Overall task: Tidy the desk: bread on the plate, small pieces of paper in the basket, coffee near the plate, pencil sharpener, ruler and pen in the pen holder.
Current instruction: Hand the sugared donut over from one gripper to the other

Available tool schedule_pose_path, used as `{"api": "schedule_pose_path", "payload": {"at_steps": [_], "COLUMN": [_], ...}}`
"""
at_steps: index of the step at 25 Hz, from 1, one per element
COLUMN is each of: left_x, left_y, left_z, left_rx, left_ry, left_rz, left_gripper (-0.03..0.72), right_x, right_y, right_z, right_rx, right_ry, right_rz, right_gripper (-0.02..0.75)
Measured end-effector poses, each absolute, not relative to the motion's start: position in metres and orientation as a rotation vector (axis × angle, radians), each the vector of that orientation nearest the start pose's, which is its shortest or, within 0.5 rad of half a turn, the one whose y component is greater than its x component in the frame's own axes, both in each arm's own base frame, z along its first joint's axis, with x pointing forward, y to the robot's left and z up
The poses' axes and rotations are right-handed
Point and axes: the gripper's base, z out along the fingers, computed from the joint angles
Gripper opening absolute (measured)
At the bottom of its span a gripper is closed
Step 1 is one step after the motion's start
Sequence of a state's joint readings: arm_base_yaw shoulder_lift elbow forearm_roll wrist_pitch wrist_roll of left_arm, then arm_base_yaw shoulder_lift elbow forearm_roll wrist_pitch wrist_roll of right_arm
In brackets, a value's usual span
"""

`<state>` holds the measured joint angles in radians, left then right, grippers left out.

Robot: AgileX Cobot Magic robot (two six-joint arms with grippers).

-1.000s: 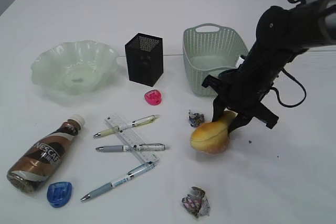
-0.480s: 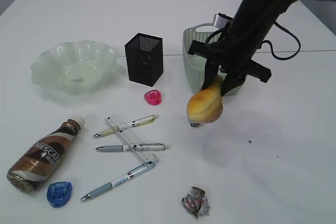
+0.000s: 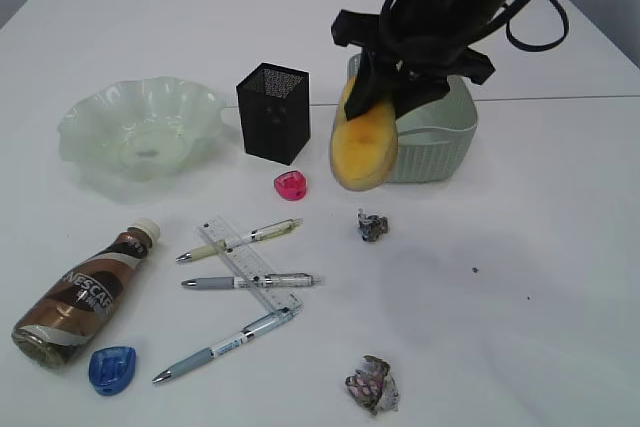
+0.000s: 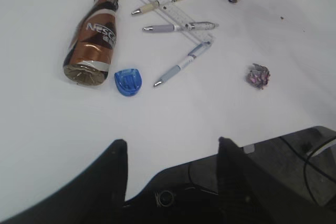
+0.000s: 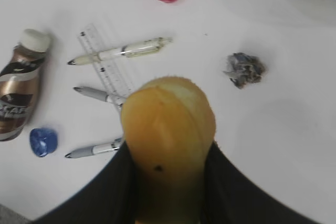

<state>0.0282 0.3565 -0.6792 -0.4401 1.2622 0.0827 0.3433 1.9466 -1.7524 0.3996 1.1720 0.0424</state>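
One bread (image 3: 365, 147) is hanging lengthwise downward as we are clamping it in our right gripper (image 3: 385, 87); our left gripper (image 4: 170, 174) is showing wide-apart fingers only in its wrist view.

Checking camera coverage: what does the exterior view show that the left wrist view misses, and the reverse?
Only the exterior view: plate, pen holder, basket, and the right end effector holding the bread aloft. Only the left wrist view: the open left end effector. Both: coffee bottle, blue and pink sharpeners, ruler, pens, paper scraps.
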Motion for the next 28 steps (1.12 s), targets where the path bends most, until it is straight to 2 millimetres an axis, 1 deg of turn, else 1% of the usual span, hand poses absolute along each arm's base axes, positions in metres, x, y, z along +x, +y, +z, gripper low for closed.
{"api": "schedule_pose_path", "payload": {"at_steps": [3,7,10,14,17,20,24,26,28], "left_x": [0.04,0.061,0.08,0.108,0.129,0.154,0.182,0.195,0.207], "left_y": [-0.038,-0.042,-0.046,-0.052,-0.057,-0.063,-0.07,-0.074,-0.075], "left_z": [0.316,0.313,0.311,0.305,0.303,0.307,0.315,0.316,0.312], "left_rx": [0.077,0.04,0.017,0.076,0.127,0.165,0.205,0.211,0.209], "left_ry": [2.416,2.493,2.531,2.553,2.512,2.43,2.303,2.252,2.226], "left_rz": [-0.561,-0.657,-0.746,-0.866,-0.969,-1.08,-1.254,-1.346,-1.418], "left_gripper": [0.403,0.403,0.403,0.41,0.441,0.475,0.494,0.504,0.525], "right_x": [0.376,0.368,0.362,0.356,0.354,0.352,0.352,0.352,0.352], "right_y": [0.178,0.188,0.192,0.195,0.197,0.199,0.2,0.201,0.201], "right_z": [0.304,0.321,0.331,0.338,0.343,0.349,0.351,0.351,0.352], "right_rx": [-0.424,-0.613,-0.743,-0.877,-0.922,-0.944,-0.956,-0.962,-0.964], "right_ry": [2.749,2.592,2.49,2.391,2.327,2.271,2.236,2.224,2.212], "right_rz": [0.767,0.947,1.034,1.089,1.119,1.155,1.182,1.189,1.199], "right_gripper": [0.217,0.217,0.217,0.217,0.217,0.217,0.217,0.217,0.217]}}
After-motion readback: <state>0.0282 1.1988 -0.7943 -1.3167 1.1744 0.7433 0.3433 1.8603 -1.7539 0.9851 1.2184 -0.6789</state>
